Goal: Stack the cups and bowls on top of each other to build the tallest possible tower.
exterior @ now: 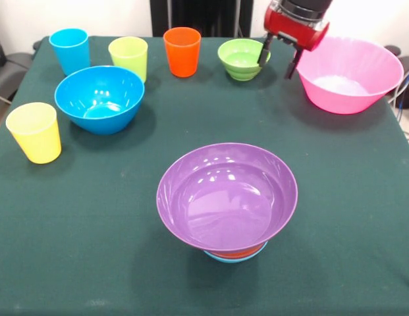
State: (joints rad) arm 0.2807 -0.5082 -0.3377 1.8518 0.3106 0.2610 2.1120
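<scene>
At the upper right of the frame the gripper (pixel 278 61) hangs with jaws spread and empty, one finger (pixel 264 51) at or just inside the green bowl's (pixel 242 58) rim, the other between it and the pink bowl (pixel 349 72). This looks like the reach for the green bowl; next, closing on its rim and carrying it to the tower (pixel 227 197) at lower centre, purple bowl on top.

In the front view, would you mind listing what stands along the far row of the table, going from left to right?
Blue cup → lime green cup → orange cup → small green bowl → gripper, open, one finger at the green bowl's rim → large pink bowl.
</scene>
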